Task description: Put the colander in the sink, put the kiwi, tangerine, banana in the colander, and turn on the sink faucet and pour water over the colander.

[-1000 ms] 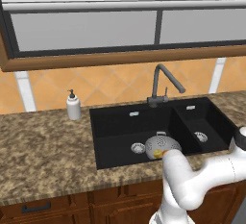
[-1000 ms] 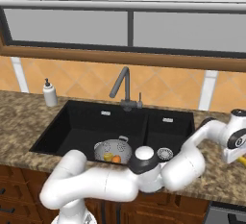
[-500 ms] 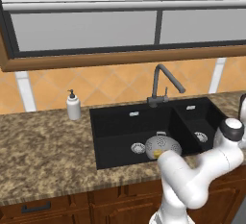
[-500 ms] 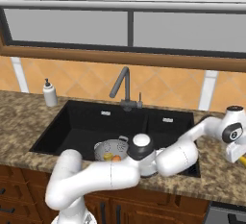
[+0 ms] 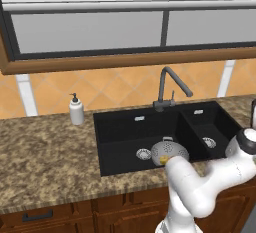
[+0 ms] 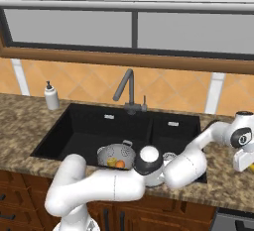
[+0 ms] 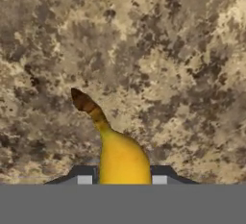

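On the speckled granite counter lies the banana (image 7: pixel 120 153), yellow with a dark stem tip pointing away from the hand. My gripper (image 7: pixel 121 177) is shut on its thick end, one fingertip pressed against each side. In the right base view the gripper (image 6: pixel 248 164) hangs low over the counter right of the sink (image 6: pixel 79 126). The grey colander (image 6: pixel 116 156) sits in the large basin with the orange tangerine (image 6: pixel 120 164) and a yellow kiwi (image 6: pixel 111 162) inside. From the left the colander (image 5: pixel 170 152) shows near the divider. Behind the sink (image 5: pixel 125 127) the dark faucet (image 5: pixel 167 84) stands with no water running.
A white soap dispenser (image 5: pixel 76 111) stands on the counter left of the sink. The smaller right basin (image 5: pixel 210 132) has a silver drain. Tiled wall and a window run behind the counter. My white arm stretches across the sink's front edge.
The arm has barely moved and the hand is still low at the counter. The jaws, wide open a second ago, have closed in on the banana.
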